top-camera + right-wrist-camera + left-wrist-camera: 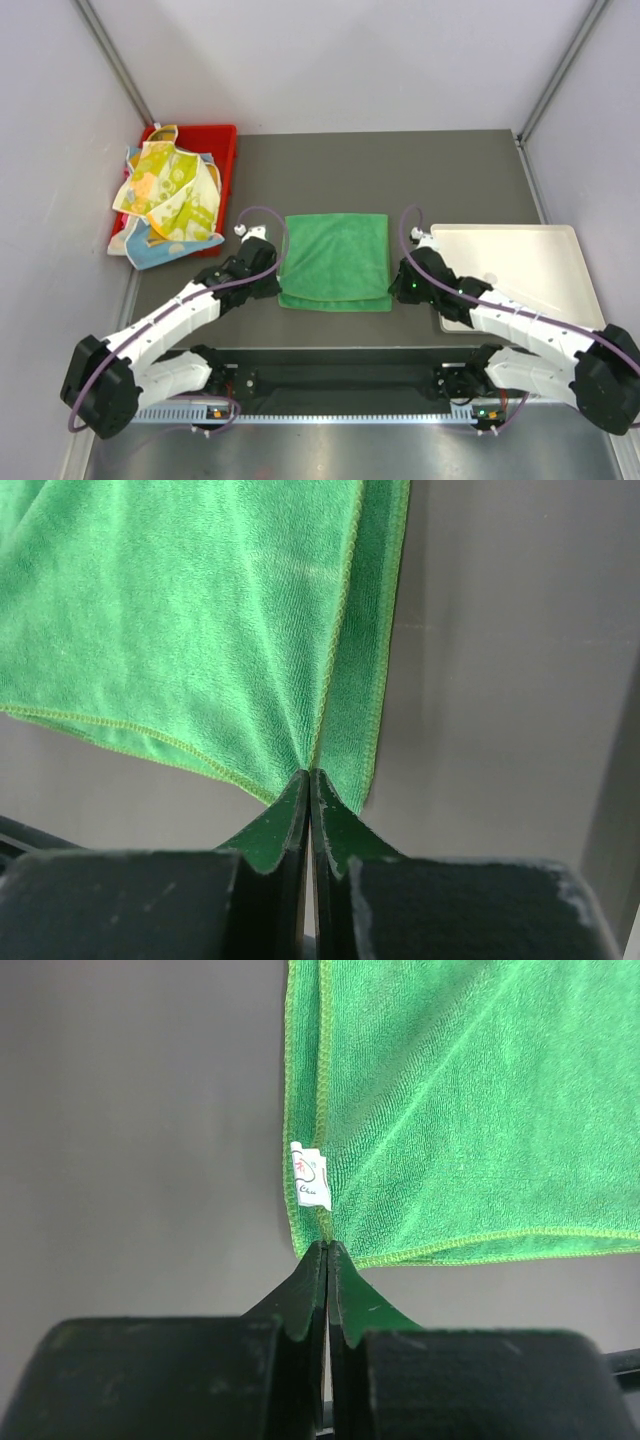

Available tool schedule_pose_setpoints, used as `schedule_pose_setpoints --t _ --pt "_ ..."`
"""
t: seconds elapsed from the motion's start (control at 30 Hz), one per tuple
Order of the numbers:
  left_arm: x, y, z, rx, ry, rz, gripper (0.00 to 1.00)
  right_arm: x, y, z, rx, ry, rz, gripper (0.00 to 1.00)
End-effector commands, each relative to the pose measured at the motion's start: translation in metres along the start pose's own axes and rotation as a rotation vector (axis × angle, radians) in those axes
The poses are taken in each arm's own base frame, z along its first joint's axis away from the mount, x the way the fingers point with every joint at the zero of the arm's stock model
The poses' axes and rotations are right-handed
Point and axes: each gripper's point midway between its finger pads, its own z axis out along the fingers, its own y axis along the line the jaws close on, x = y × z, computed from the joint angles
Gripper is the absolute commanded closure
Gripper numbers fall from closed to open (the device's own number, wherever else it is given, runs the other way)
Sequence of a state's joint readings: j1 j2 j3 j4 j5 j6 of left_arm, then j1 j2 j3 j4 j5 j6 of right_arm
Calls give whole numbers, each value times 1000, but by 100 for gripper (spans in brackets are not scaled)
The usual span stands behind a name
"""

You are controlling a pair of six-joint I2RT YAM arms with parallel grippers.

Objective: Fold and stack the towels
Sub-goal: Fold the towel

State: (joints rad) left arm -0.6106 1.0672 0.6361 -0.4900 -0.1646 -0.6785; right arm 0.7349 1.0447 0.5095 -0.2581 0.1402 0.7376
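Left wrist view: the left gripper (327,1252) pinches a corner of the green towel (470,1110), which spreads ahead and rightward. The right gripper (308,778) pinches another corner, the cloth spreading ahead-left.

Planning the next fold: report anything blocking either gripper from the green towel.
Nothing visible does. The left gripper and right gripper are each shut on a near corner of the green towel, so no gap is left to block.
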Motion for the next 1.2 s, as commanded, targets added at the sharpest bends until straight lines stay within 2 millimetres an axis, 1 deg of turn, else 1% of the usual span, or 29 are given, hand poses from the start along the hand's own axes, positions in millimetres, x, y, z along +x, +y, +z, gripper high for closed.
schedule_pose_setpoints --t 0.0,0.2,0.33,0.4,0.6,0.8,0.97,1.0,1.03,1.07,1.13,1.17 --pt "-14 -10 -12 33 -35 -5 100 -11 12 -11 -20 -39 0 100" --pt "-9 -7 -12 30 -30 -12 100 -1 7 -8 -6 -24 -1 100" --pt "-1 0 -10 8 -15 -14 100 5 3 -4 4 -10 -2 100" --pt "-1 2 -10 4 -20 -19 100 9 -1 -2 12 -2 1 100" --pt "12 11 -3 -21 8 -17 100 15 -5 1 22 9 0 100" --pt "19 15 5 -37 21 -20 100 22 -10 6 32 25 -2 99" --pt "26 19 12 -53 42 -27 100 28 -8 10 14 38 -5 93" --pt "27 19 13 -54 43 -28 100 29 -8 10 12 41 -8 91" --pt "27 20 13 -56 46 -28 100 28 -7 10 8 39 -12 86" --pt "27 19 13 -57 47 -32 92 28 -6 9 4 38 -14 83" --pt "25 18 12 -53 44 -31 82 25 -6 7 7 35 -24 78" --pt "23 18 11 -57 38 -33 77 22 -4 4 3 28 -29 78"
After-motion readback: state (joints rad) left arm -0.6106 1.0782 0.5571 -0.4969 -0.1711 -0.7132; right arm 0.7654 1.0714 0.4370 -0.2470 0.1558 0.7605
